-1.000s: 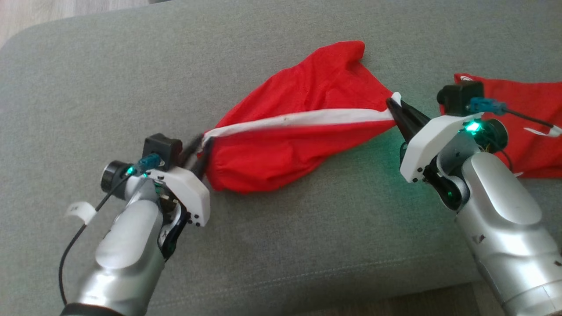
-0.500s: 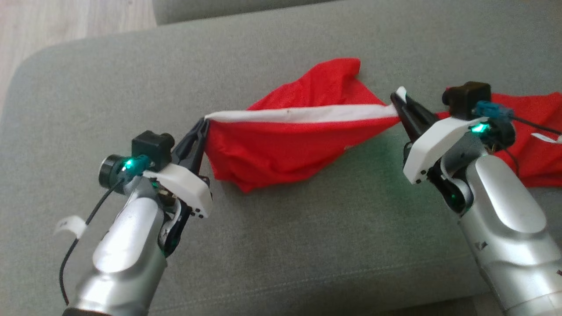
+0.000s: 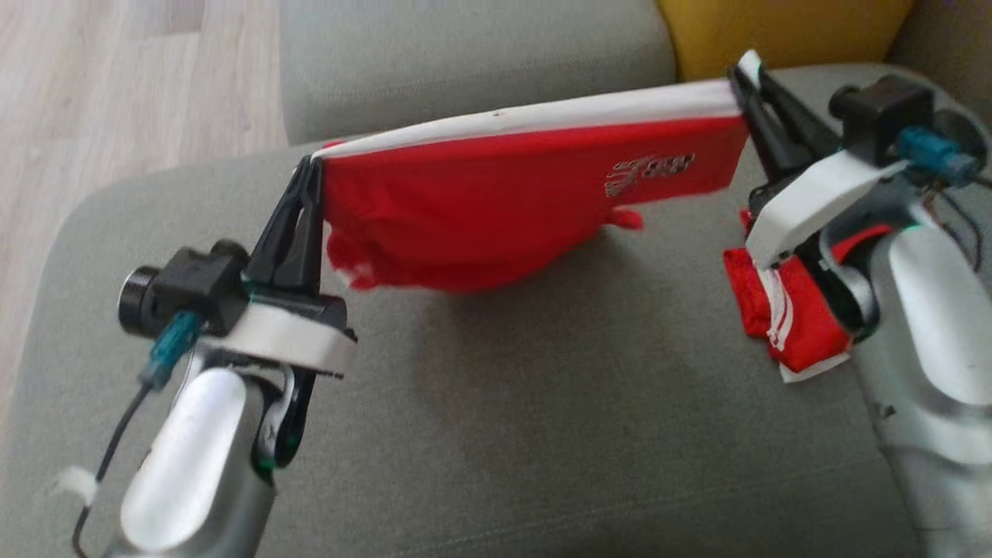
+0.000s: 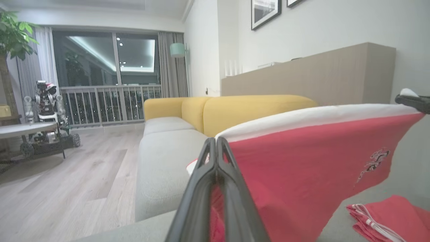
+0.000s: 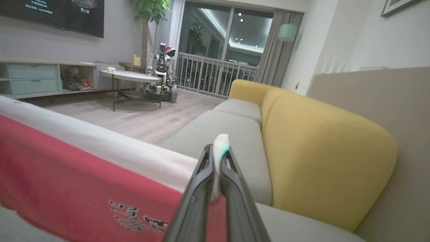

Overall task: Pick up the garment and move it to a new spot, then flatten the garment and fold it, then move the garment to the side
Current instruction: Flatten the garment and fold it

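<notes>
Over the grey sofa seat, the red garment hangs stretched taut, white band uppermost. The left gripper is pinched tight on its 9 o'clock corner, and the right gripper is clamped on the 2 o'clock corner. A folded red cloth lies at 4 o'clock, beside the right arm.

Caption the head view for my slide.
The left hand and right hand stretch a red garment by its waistband over a sofa.

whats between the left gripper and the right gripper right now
In the head view the red garment hangs there, its white band taut from the left gripper to the right gripper.
</notes>
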{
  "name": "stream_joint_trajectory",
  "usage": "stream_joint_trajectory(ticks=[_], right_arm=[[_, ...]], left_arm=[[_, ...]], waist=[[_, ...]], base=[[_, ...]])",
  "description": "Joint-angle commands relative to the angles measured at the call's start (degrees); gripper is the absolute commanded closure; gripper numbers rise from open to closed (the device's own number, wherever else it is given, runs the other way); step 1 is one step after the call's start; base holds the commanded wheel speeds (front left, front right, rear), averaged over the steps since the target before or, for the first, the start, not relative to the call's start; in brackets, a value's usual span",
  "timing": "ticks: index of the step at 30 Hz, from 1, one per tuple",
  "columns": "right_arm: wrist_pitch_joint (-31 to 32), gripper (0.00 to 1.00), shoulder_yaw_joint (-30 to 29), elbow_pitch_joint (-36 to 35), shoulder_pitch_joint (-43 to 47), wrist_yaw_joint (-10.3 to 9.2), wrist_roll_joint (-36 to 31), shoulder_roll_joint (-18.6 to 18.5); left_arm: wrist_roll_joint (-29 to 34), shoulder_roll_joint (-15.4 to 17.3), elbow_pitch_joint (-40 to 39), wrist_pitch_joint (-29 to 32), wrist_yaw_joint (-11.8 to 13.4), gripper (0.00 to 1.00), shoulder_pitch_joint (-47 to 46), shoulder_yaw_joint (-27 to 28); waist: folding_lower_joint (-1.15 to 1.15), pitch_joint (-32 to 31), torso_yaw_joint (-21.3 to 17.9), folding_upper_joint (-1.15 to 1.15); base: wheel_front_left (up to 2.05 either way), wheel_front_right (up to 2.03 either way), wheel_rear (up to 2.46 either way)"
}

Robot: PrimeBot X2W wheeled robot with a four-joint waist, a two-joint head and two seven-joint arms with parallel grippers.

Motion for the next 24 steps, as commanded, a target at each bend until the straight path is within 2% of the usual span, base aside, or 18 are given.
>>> stream_joint_trajectory(ticks=[1,4,9,14,16,20,24], right_arm=[[0.89,1.00,-0.20,-3.20,-1.91,-0.02,-0.93,0.13],[4.84,1.00,-2.57,-9.73,-0.18,-0.02,-2.78,0.63],[12.76,1.00,-8.31,-21.46,2.35,-0.02,-5.10,3.48],[20.78,1.00,-10.24,-27.82,0.79,-0.02,-5.23,6.99],[22.86,1.00,-10.12,-26.92,-1.91,-0.02,-4.30,7.82],[25.51,1.00,-11.26,-19.59,-11.81,-0.02,-1.77,9.01],[21.26,1.00,-11.94,-8.04,-27.06,-0.02,-1.39,9.44]], left_arm=[[0.68,2.18,-2.74,-0.63,0.70,1.00,-1.31,2.98],[1.33,3.12,-7.77,-0.27,1.53,1.00,0.70,3.09],[2.22,5.77,-16.00,4.91,2.55,1.00,1.38,3.61],[2.69,8.68,-19.01,11.73,0.65,1.00,-3.18,3.13],[2.08,9.32,-17.31,14.00,-1.34,1.00,-6.95,2.61],[1.78,10.89,-10.36,17.22,-6.00,1.00,-18.42,1.95],[4.48,11.71,0.27,15.66,-8.59,1.00,-34.47,0.88]], waist=[[0.00,-0.97,-0.39,0.00],[0.00,-2.00,-0.33,0.00],[0.00,-2.55,0.11,0.00],[0.00,-0.12,0.27,0.00],[0.00,1.89,0.18,0.00],[0.00,9.56,-0.19,0.00],[0.00,18.71,-0.37,0.00]], base=[[0.00,0.00,0.00],[0.00,0.00,0.00],[0.00,0.00,0.00],[0.00,0.00,0.00],[0.00,0.00,0.00],[0.00,0.00,0.00],[0.00,0.00,0.00]])
